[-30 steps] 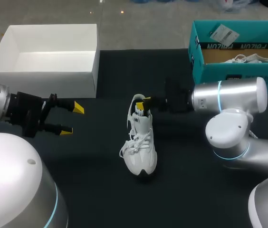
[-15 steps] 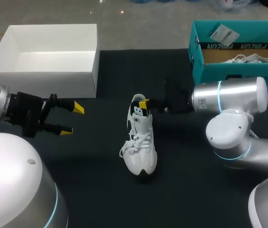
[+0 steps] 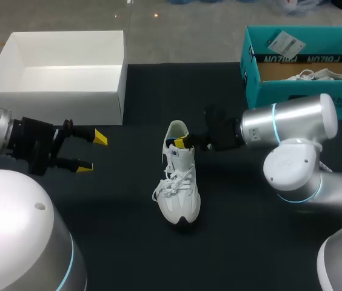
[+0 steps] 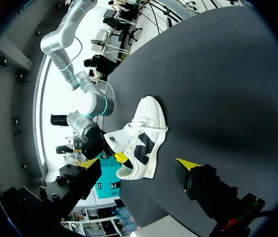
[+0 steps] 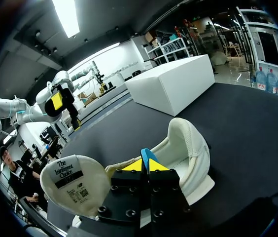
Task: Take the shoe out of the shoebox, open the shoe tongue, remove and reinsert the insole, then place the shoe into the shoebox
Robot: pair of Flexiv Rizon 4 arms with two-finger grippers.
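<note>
**Now midway: insole pull in hand**

Shoe (image 3: pixel 180 188) sits out on the bench (image 3: pixel 128 242), tongue (image 5: pixel 75 185) folded back. Right pincer (image 3: pixel 182 143) is in its collar, tips closed on what looks like the blue insole (image 5: pixel 145 153). Left pincer (image 3: pixel 92 153) gapes empty, well apart. Reinserting and boxing remain.

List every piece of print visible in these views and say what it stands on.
Teal shoebox, walls: white lettering, upside down in the head view; brand print, not quoted.
Paper tag in that box: too small to read.
Shoe tongue, inner face: black-and-white label in the right wrist view; brand print, not quoted.
</note>
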